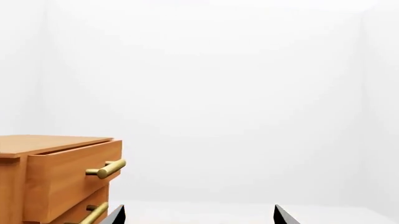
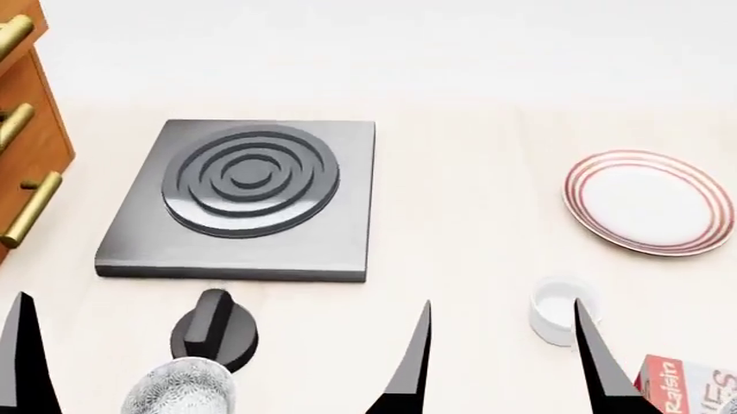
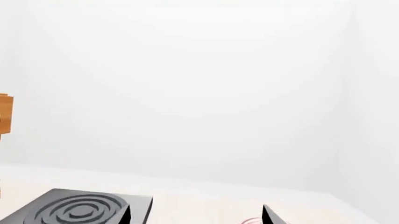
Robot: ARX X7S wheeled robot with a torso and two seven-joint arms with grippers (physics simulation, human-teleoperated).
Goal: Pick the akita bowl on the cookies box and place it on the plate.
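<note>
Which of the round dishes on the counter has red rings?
The plate at the far right: wide, shallow, white with thin red rings. The small cup is plain white; the akita bowls are grey-speckled.

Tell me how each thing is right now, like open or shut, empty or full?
left tool: open, empty.
right tool: open, empty.
akita bowls: one beside the knob, one on the cookies box, neither on the plate.
plate: empty.
white cup: upright, empty.
cookies box: lying flat, the edge of an akita bowl shows on it.
stove: nothing on it.
drawers: look shut, hard to tell.
</note>
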